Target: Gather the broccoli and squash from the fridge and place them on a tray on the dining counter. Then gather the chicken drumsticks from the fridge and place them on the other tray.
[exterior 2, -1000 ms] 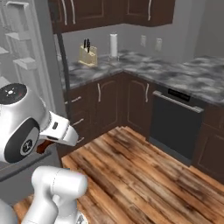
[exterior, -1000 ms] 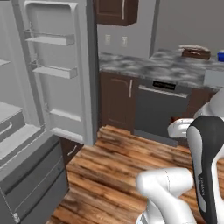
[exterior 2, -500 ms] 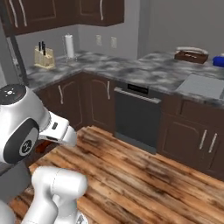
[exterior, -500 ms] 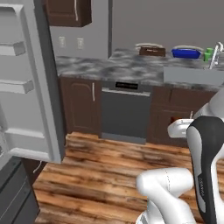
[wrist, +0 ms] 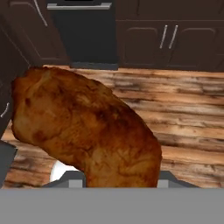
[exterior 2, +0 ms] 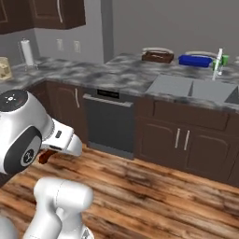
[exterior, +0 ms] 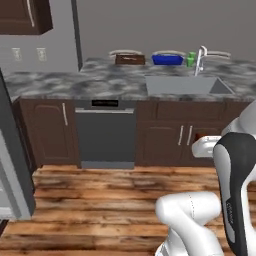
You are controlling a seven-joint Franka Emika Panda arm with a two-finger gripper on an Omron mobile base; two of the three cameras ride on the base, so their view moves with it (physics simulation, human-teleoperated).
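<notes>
Hand view: you see a big brown chicken drumstick (wrist: 87, 131) right in front of the camera, from 10 o'clock down to 6 o'clock.
Gripper: you have it clamped on the chicken drumstick; the grey fingertips show on each side of the meat.
Floor: you see wooden floor (wrist: 183, 109) behind the meat, at 3 o'clock.
Left base view: your white arm (exterior: 235, 190) rises at 4 o'clock, and a small brown bit of the meat (exterior: 202, 136) peeks out by the hand.
Dining counter: you see the grey stone dining counter (exterior: 100, 82) across the middle, with a sink (exterior: 185, 85) and a faucet (exterior: 200, 59) at 1 o'clock.
Other tray: the dark brown wooden tray (exterior: 129, 59) sits at the back of the counter, at 12 o'clock.
Tray: the blue tray (exterior: 167, 59) sits just beside it, between the wooden tray and the faucet.
Right base view: you see both trays far back, brown (exterior 2: 158, 56) left of blue (exterior 2: 196, 60).
Dishwasher: a dark dishwasher (exterior: 105, 132) stands under the counter.
</notes>
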